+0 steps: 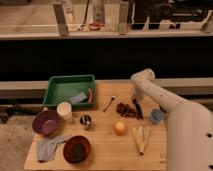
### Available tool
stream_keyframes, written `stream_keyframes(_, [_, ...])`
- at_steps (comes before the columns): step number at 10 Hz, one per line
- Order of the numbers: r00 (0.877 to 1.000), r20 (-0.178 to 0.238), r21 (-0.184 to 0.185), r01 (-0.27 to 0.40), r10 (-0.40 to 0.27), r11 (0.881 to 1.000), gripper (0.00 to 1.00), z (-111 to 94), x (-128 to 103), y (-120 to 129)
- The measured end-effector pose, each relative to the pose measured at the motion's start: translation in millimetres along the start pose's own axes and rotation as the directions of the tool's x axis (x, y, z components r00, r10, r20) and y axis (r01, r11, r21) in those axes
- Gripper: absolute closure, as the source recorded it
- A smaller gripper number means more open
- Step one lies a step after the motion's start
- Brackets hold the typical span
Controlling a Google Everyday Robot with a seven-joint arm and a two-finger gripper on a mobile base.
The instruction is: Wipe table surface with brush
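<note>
Claw point(135, 100) closed at brush point(138, 110), table surface point(102, 137).

Table point(105, 147): light wood, rectangular.
Far left: a green tray point(70, 78) is set near the back edge.
Left side: a white cup point(64, 110) is placed just in front of the tray, a purple bowl point(46, 122) beside it.
Front left: a grey-blue cloth point(50, 146) is laid beside a dark red bowl point(77, 149).
Middle: a small metal cup point(86, 120), a spoon point(109, 103) and an orange fruit point(119, 128) are spread apart.
Right of middle: a dark reddish heap point(125, 109) is seen with the brush point(138, 110) just beside it.
Right side: a small blue cup point(157, 116) is set near the edge, with pale yellow strips point(140, 137) in front.
Gripper point(135, 100): lowered at the brush's far end, fingers closed; a grasp cannot be confirmed.
</note>
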State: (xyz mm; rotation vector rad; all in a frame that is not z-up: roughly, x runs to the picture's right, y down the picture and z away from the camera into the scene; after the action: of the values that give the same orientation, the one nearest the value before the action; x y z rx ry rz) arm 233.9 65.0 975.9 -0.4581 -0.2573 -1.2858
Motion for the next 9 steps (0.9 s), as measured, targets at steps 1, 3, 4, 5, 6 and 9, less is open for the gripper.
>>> stream_keyframes(1, [0.999, -0.021, 0.016, -0.043, 0.043, 0.999, 1.0, -10.9, -4.3, -0.3])
stream_keyframes(3, [0.988, -0.041, 0.085, -0.144, 0.148, 0.986, 1.0, -50.3, -7.7, -1.8])
stream_keyframes(4, [0.982, -0.04, 0.112, -0.178, 0.183, 0.978, 1.0, -66.0, -9.6, -0.7])
stream_keyframes(5, [0.974, -0.042, 0.147, -0.215, 0.223, 0.966, 1.0, -86.4, -10.6, -1.1])
stream_keyframes(6, [0.968, -0.024, 0.186, -0.24, 0.248, 0.953, 1.0, -107.9, -17.0, -5.7])
stream_keyframes(9, [0.958, 0.124, 0.305, -0.286, 0.26, 0.908, 1.0, -142.5, -34.8, -29.8])
